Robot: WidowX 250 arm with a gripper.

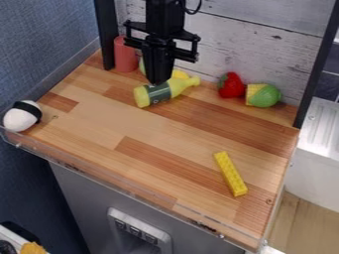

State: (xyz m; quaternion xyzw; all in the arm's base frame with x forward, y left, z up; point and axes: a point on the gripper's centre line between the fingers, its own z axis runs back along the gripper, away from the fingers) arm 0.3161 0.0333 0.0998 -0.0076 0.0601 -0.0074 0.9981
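The black gripper (159, 80) hangs down from the top edge, left of centre, its fingers together. Its tip is just over, or touching, the dark label of a yellow-green toy bottle (177, 87); which of these cannot be told. The bottle lies on its side, neck pointing right. Behind it are a yellow item (179, 74) and part of a pale green one, both partly hidden. A red cylinder (125, 54) stands to the left, by the black post.
A red strawberry (231, 85) and a green-and-yellow piece (263, 95) sit near the back wall. A yellow brick (230, 173) lies front right on the wooden top (142, 144). A black-and-white item (22, 116) is at the left edge. Clear edging runs along the front.
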